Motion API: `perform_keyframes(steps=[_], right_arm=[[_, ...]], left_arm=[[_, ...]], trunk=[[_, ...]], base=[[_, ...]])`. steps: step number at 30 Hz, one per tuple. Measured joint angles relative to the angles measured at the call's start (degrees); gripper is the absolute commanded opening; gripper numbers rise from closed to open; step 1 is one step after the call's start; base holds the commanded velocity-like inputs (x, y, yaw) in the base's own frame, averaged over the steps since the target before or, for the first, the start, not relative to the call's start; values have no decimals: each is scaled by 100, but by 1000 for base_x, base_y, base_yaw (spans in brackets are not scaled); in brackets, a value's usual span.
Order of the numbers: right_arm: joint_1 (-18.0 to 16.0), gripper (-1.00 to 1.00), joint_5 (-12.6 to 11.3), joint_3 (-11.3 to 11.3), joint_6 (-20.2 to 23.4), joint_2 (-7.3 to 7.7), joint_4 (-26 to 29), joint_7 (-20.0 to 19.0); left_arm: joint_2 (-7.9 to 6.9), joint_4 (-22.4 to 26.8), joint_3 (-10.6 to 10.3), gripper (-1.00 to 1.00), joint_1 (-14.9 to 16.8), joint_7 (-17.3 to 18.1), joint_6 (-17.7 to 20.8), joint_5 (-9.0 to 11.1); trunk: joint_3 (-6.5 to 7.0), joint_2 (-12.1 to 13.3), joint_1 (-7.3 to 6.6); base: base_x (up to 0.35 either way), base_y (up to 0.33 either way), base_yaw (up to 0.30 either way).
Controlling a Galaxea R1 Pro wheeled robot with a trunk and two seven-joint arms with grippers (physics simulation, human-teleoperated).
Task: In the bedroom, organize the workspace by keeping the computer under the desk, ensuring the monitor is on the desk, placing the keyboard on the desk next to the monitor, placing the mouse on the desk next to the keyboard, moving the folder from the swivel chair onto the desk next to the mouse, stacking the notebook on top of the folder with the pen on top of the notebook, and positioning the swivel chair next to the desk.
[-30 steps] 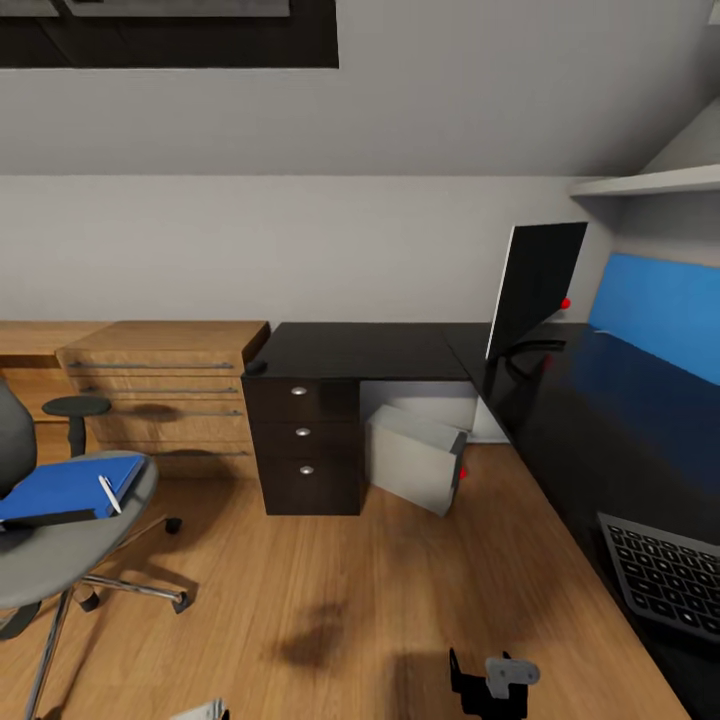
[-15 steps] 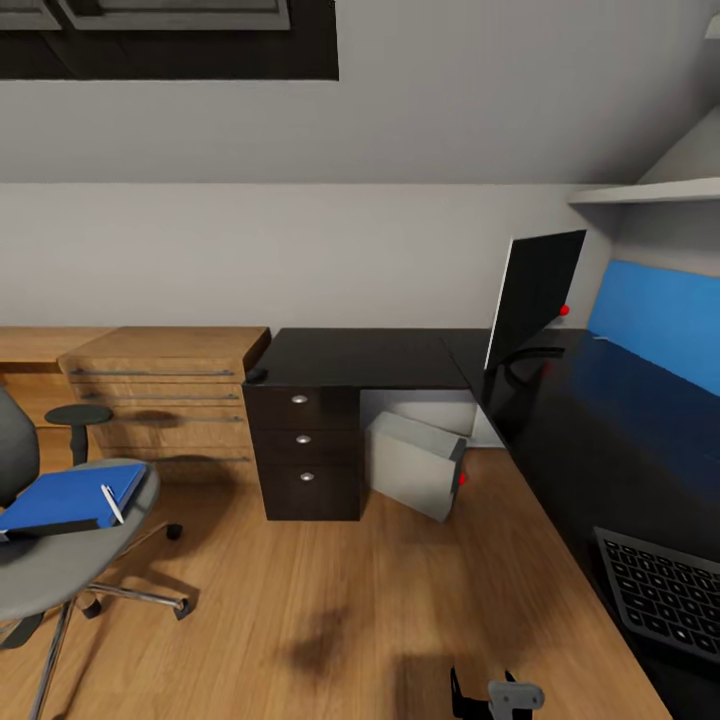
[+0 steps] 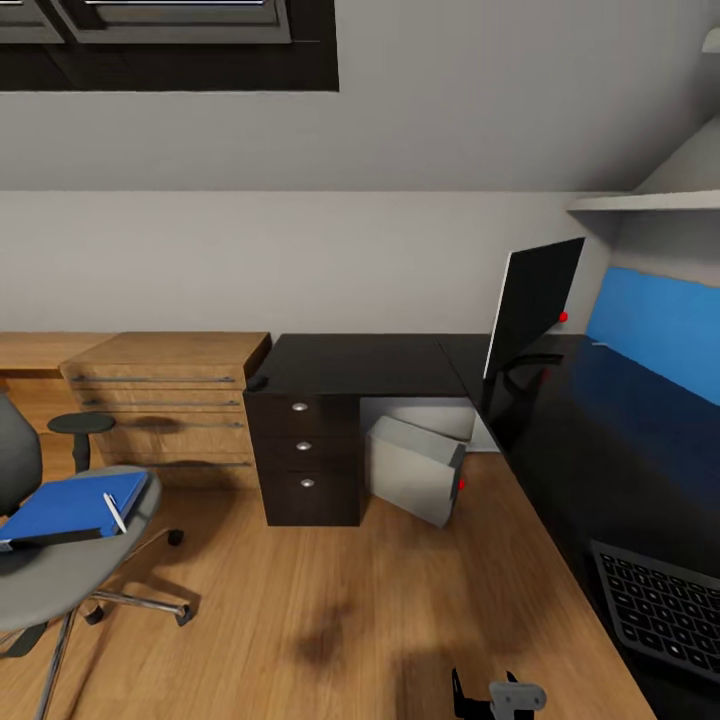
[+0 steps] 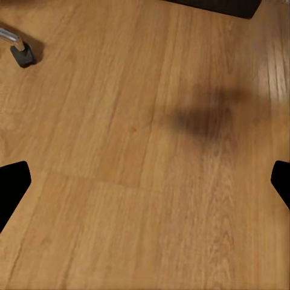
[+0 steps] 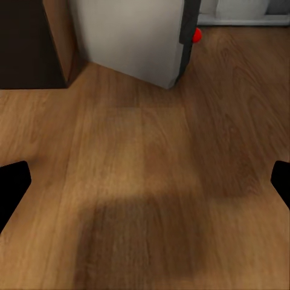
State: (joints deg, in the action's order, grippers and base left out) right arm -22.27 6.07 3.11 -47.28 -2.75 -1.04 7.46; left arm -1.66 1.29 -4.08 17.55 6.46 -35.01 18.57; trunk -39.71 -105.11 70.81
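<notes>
My head camera has tipped up a little since a second ago: the skylight frame shows more at the top and everything else sits lower in view, though nothing itself has moved. The desk [image 3: 360, 362] runs along the far wall and turns down my right side. The monitor [image 3: 530, 300] stands near its inner corner, the keyboard [image 3: 665, 610] lies on the near right stretch, and the mouse [image 3: 256, 381] sits at the far left corner above the drawers. The computer [image 3: 415, 470] stands tilted under the desk, beside the drawers. The chair [image 3: 60, 560] is well apart to the left, its seat carrying the folder [image 3: 65, 505] with the pen [image 3: 114, 512] across its right edge. My left pincer [image 4: 145, 187] and right pincer [image 5: 145, 187] both hang spread wide over bare floor [image 3: 330, 600], holding nothing.
</notes>
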Motion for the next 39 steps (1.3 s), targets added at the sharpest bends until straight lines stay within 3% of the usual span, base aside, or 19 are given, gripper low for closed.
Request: perform_keyframes(steps=[10,14,19,39], right_arm=[[0,100,-8,-7,8,-36,-6,5],[32,100,-21,-12,119,-165,-7,10],[33,100,-27,-7,103,-167,-8,10],[36,100,-26,-8,168,-164,-16,3]], left_arm=[[1,0,0,100,1,-13,0,7],[129,0,3,100,-1,-33,44,12],[288,1,3,100,-2,-30,46,13],[313,1,8,100,-2,-31,47,16]], trunk=[[180,401,-220],[233,520,-285],[323,721,-395],[682,1523,-834]], base=[[0,0,0],[0,0,0],[0,0,0],[0,0,0]])
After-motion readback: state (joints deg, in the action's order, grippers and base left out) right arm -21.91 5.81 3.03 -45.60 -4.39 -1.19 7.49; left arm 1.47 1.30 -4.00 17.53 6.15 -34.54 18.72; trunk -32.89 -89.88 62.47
